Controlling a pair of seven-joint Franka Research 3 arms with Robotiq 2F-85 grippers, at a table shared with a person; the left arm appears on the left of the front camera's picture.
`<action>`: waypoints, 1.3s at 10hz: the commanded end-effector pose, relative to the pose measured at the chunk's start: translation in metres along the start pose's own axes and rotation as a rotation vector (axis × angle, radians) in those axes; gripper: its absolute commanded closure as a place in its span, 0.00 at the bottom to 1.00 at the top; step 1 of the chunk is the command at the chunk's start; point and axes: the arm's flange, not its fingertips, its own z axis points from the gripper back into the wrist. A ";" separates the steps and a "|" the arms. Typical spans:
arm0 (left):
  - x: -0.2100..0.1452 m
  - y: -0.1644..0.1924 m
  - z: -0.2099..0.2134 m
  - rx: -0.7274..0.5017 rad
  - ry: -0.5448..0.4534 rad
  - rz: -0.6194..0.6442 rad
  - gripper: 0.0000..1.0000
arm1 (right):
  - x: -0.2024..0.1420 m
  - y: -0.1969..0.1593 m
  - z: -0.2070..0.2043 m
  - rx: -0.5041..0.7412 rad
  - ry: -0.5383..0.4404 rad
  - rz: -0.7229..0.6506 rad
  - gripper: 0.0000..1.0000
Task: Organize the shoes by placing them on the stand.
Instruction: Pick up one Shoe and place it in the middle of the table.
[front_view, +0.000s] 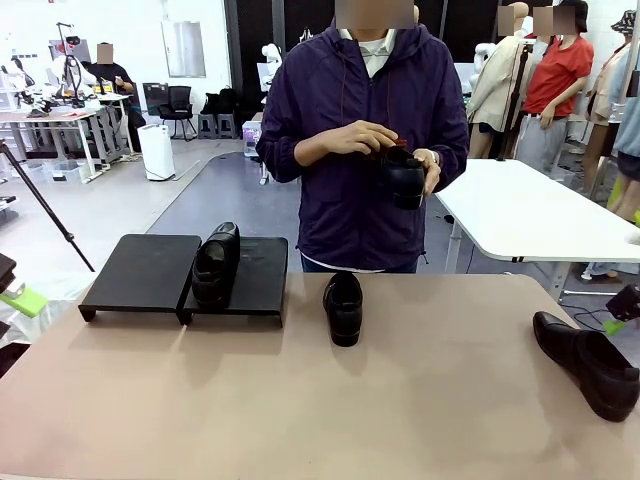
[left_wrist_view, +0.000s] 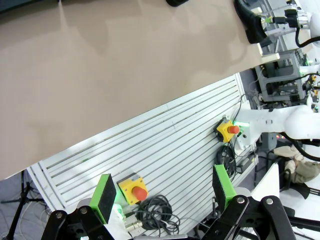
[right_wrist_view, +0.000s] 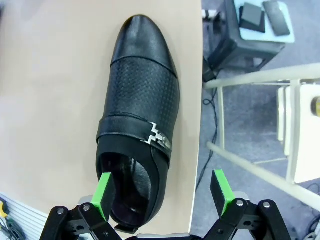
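My right gripper (right_wrist_view: 162, 192) hangs wide open and empty over the shoe (right_wrist_view: 140, 110) at the table's (right_wrist_view: 50, 75) 4 o'clock edge, toe toward 12. The leather looks glossy and stiff, likely slippery, so I'd pinch the heel-collar wall. My left gripper (left_wrist_view: 164, 192) is also open and empty. The stand (front_view: 140, 270) sits at 10.

We see the black two-panel stand (front_view: 145, 272) far left on the counter (front_view: 300, 410), one glossy loafer (front_view: 215, 265) on its right panel, second loafer (front_view: 343, 307) mid-counter, third loafer (front_view: 588, 362) near the right edge, fourth loafer (front_view: 405, 180) in a person's hands (front_view: 350, 138).
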 end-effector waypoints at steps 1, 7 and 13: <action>0.000 0.002 0.004 0.003 0.008 -0.006 0.00 | 0.001 0.004 -0.015 -0.032 0.037 0.067 0.00; 0.000 0.002 0.004 0.003 0.008 -0.006 0.00 | 0.006 0.011 -0.052 -0.113 0.079 0.094 0.00; 0.000 0.002 0.004 0.003 0.008 -0.006 0.00 | 0.007 0.013 -0.058 -0.120 0.095 0.125 1.00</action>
